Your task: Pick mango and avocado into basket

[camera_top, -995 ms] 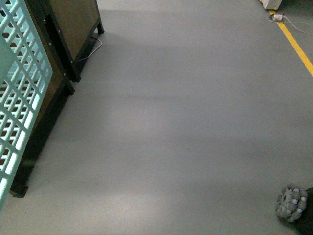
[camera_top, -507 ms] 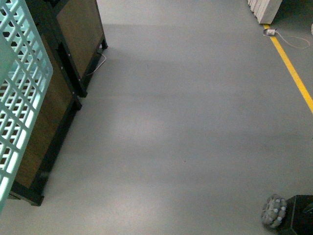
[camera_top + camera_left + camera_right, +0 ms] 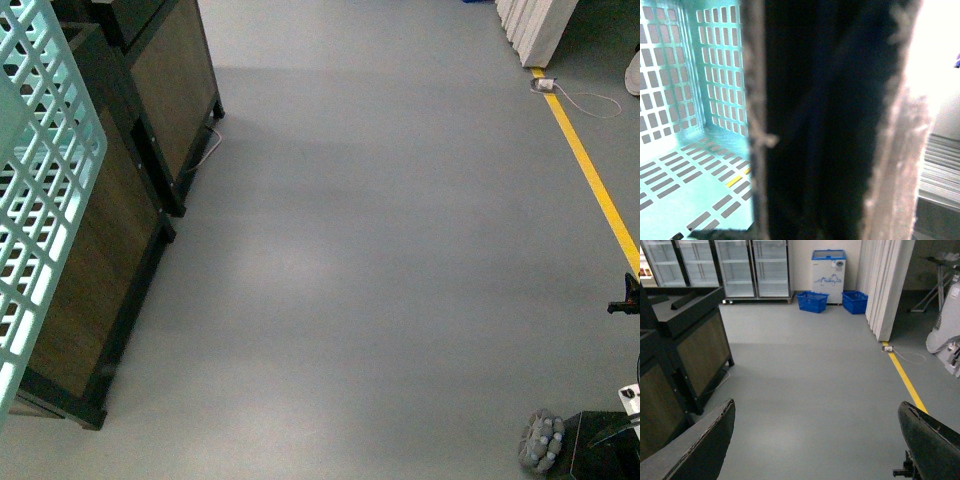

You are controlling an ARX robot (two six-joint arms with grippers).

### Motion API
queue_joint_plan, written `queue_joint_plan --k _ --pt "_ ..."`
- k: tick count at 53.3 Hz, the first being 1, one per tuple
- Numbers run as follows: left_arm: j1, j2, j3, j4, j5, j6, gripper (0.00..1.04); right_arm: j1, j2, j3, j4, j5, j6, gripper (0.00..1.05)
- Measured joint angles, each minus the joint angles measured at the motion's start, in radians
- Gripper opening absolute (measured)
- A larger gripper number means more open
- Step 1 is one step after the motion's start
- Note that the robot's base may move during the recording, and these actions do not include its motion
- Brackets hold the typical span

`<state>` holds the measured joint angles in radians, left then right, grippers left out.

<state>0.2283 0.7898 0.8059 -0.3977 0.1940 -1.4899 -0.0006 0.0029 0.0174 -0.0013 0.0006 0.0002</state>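
The light teal slotted basket [image 3: 40,200] hangs at the far left of the front view, and its inside walls and floor [image 3: 690,100] show in the left wrist view. My left gripper [image 3: 825,200] is shut on the basket. A dark, blurred bar fills the middle of that view and hides the grip itself. In the right wrist view my right gripper [image 3: 817,450] is open over bare grey floor, its dark fingers [image 3: 705,445] wide apart with nothing between them. The mango and the avocado are out of view.
Dark wood display stands with black frames [image 3: 150,170] line the left side. A yellow floor line [image 3: 590,170] runs along the right, by a white partition [image 3: 885,285]. Glass-door fridges [image 3: 740,265], a white freezer [image 3: 827,270] and blue baskets [image 3: 812,301] stand at the far wall.
The front view has shifted: the display stands and the yellow line show more fully, and the base wheel at the lower right has slid left. The basket keeps its place in the frame.
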Motion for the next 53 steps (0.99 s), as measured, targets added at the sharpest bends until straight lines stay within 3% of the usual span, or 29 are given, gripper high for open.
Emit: queue_joint_plan --k 53 --pt "-0.003 -0.002 0.002 0.000 0.000 -0.010 0.14 0.000 0.000 0.000 0.000 0.001 0.000 0.96"
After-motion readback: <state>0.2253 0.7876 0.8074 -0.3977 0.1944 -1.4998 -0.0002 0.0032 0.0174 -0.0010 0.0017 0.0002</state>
